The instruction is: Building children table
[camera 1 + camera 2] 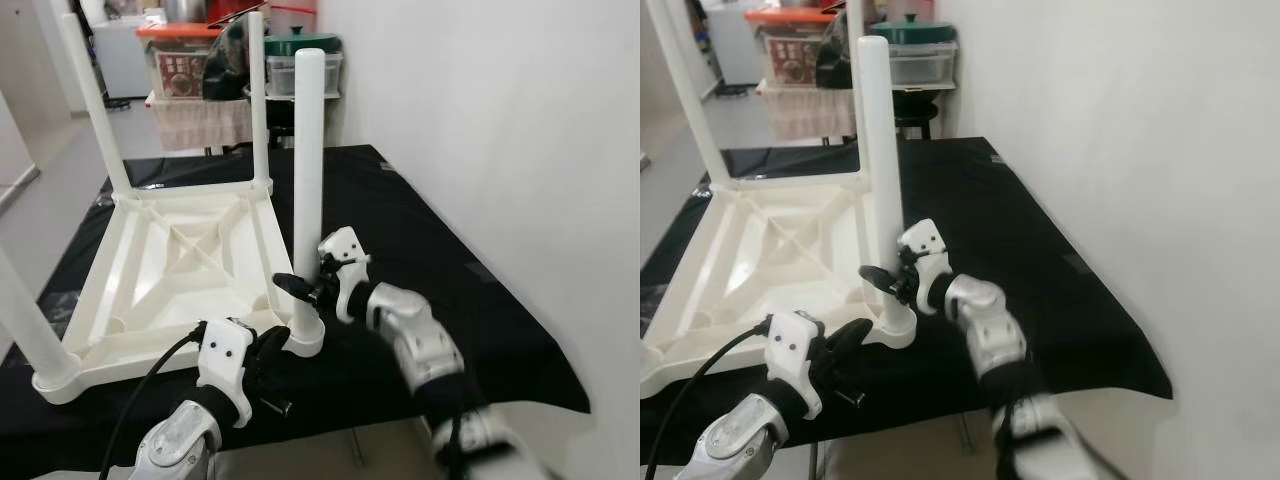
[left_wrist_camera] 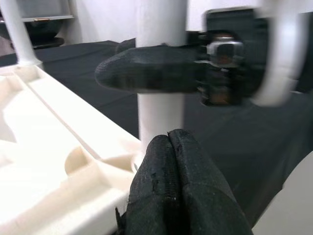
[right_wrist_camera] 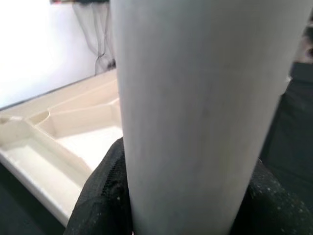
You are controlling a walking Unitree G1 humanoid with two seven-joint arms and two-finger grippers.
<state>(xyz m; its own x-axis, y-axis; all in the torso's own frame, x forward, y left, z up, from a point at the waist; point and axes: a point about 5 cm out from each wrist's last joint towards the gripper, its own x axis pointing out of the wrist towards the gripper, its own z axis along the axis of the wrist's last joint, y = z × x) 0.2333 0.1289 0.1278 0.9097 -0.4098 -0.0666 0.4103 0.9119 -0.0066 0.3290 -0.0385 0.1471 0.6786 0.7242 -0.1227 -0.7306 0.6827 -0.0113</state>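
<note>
White table leg (image 1: 308,190) (upright, corner socket) clamped by my R gripper (image 1: 308,285); L gripper (image 2: 172,161), fingers together, at its 6 o'clock by upturned tabletop (image 1: 150,270).

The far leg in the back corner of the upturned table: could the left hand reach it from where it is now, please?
Probably not as things stand. The left hand, fingers shut, sits at the near corner socket, and the far leg stands across the whole table underside. The right hand grips the near leg.
</note>
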